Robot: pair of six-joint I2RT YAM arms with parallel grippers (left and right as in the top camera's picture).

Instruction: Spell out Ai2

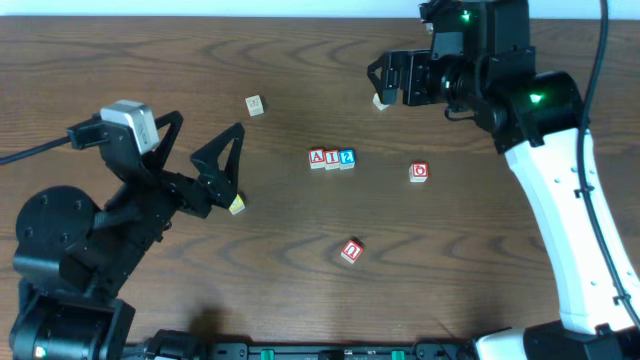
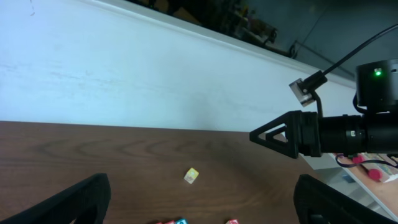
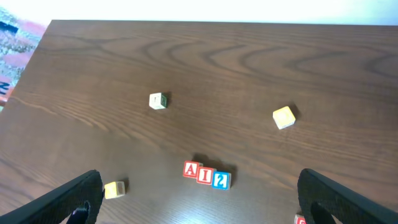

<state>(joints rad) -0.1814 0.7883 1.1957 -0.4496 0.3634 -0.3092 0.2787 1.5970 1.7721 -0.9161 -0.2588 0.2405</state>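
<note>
- Red, red and blue from overhead: logging the A-I-2 row point(image 1: 332, 159) as sitting mid-table, three cubes touching side by side, spelling apparently complete; noting a red-lettered block point(image 1: 419, 172) well apart on the right arm's side.
- Also overhead: recording the left gripper point(image 1: 232, 165) spread and empty, near a yellow block point(image 1: 237, 206); recording the right gripper point(image 1: 378, 82) parted too, carrying nothing, just beside a pale block point(image 1: 381, 100) toward the far edge.
- Judging handling: treating the cubes as light, rigid, smooth-faced, hardly fragile; recommending a pinch on two opposite flat faces from above, avoiding corners and avoiding nudging neighbours in the row.
- Left wrist: catching only slivers of red and blue at the bottom edge, probably the row, letters unreadable; showing own fingers point(image 2: 81, 199) wide apart; adding a side look at the right gripper raised off the table, not readable from overhead.
- Right wrist: framing the whole row point(image 3: 206, 175) between own wide-set fingers point(image 3: 74, 199); giving legible letters and closed joints between cubes, finer than from overhead.
</note>
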